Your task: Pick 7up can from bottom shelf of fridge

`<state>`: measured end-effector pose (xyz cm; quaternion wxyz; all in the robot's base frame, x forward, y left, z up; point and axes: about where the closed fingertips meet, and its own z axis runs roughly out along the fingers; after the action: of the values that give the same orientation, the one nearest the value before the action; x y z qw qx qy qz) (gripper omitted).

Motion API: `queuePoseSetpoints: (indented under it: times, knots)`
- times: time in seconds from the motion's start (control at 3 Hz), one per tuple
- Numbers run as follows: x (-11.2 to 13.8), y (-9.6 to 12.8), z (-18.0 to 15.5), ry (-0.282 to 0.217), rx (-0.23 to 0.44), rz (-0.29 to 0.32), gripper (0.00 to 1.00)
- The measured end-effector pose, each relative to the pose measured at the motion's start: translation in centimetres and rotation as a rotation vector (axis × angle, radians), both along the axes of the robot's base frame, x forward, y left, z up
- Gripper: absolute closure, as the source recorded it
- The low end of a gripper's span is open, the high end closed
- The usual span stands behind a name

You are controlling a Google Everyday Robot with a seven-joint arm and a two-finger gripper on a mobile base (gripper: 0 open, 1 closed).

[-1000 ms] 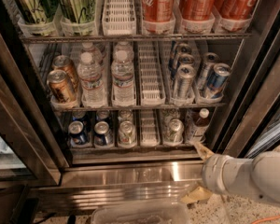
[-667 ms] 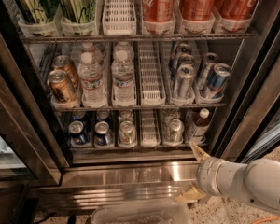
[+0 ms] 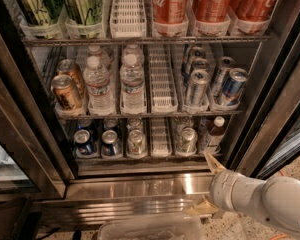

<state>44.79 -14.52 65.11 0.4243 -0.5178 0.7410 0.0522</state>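
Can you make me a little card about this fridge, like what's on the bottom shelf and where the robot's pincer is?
fridge: door open, drinks on every rack
bottom shelf: dark blue cans on the left, silver-topped cans, one brown bottle
7up can: upright, just left of the brown bottle
pincer: open, low on the right, in front of the shelf, holding nothing

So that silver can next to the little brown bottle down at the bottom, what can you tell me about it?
The silver can is a small metal drink can with a shiny top and a pale body; its label cannot be read. It stands upright at the front of a white plastic lane on the bottom shelf, just left of the brown bottle. The open tool hangs below and to its right, outside the fridge, not touching it.
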Motion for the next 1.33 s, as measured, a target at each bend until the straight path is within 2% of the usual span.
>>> queuePoseSetpoints:
  times: [0.33,1.0,1.33]
  knots:
    - [0.73,0.32,0.22,-0.065,0.065,-0.072,0.00]
    - [1.54,0.81,1.05,-0.144,0.150,-0.159,0.00]
    - [1.54,0.81,1.04,-0.144,0.151,-0.159,0.00]
